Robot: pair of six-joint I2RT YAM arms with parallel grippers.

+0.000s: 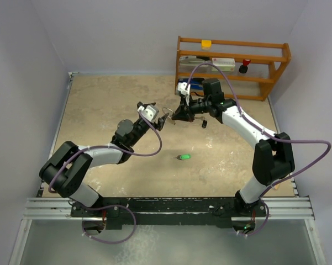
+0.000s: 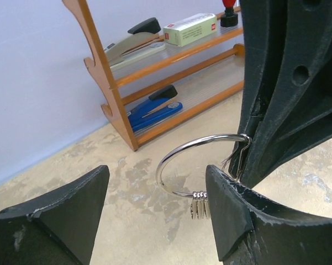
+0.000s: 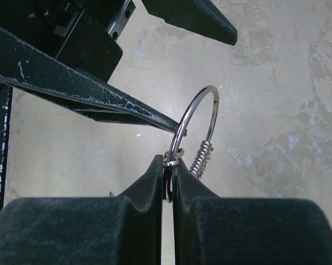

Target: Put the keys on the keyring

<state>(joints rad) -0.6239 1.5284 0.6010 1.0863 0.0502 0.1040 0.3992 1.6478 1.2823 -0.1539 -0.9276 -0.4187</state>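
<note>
right wrist view: right end effector (image 3: 168, 165) pressed together, pinching the keyring (image 3: 201, 105) mid-frame, above the tabletop (image 3: 276, 83). left end effector (image 2: 156, 179) spread beside it, empty. green key (image 1: 183, 157) lies lower centre of the top view, unthreaded; next, the left probably must close on the keyring.

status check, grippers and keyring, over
Right gripper shut on keyring, held up off table. Left gripper open, fingers either side of it. Green key lies apart on table, not threaded, unobstructed.
</note>
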